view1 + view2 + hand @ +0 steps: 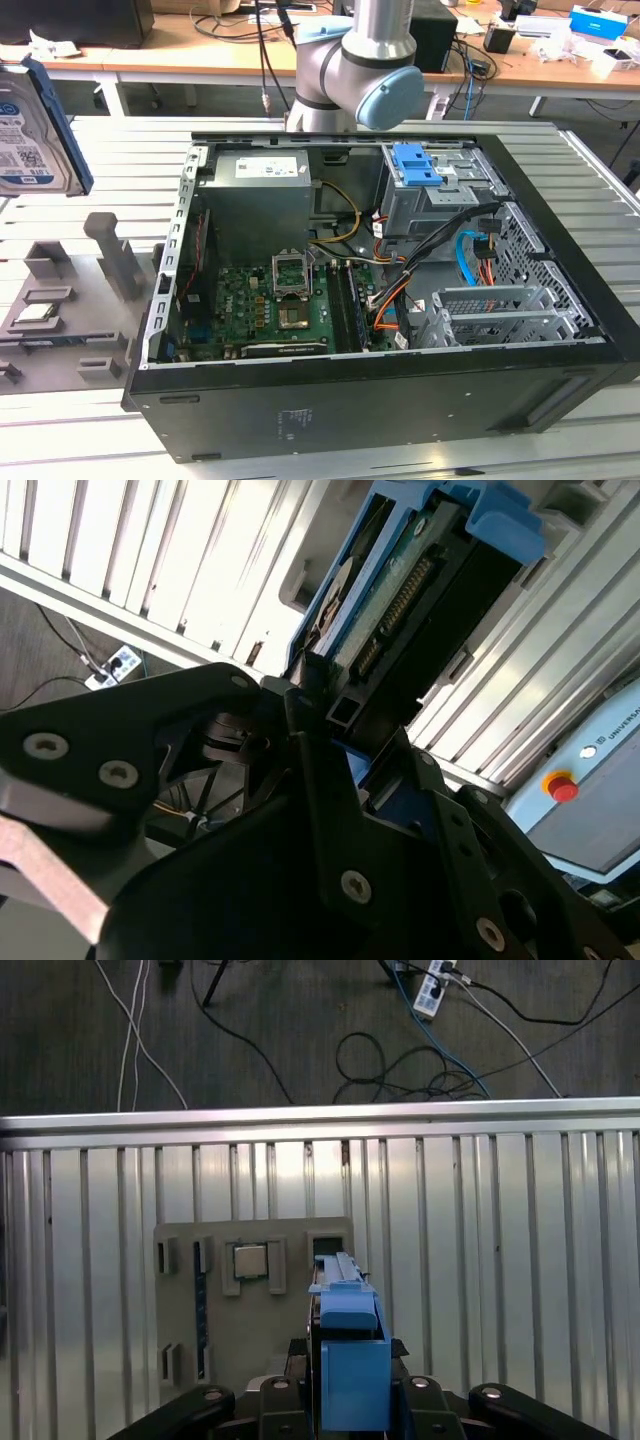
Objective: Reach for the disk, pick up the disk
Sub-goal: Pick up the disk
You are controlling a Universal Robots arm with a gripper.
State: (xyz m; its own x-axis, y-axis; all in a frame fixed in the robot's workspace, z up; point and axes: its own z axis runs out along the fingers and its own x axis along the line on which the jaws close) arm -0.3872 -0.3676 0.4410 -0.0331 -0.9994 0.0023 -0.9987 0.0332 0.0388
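Pincer (pixel 352 1365) clamped on the disk (pixel 30 130), lifted clear of grey tray (pixel 260 1330) on the surface (pixel 500 1260). Pick-up judged done; any further move called for a firm grip.

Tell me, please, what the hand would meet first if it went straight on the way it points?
Probably the grey fixture plate, near the chip; the disk in the hand would touch first; depth is unclear.

On the disk (pixel 33 120), a dull silver-grey metal body and a smooth, bright blue plastic bracket (pixel 350 1360) are noted. The surface (pixel 500 1260) is recorded as ribbed bare metal, lightly reflective. The pincer (pixel 325 695) is finished matt black.
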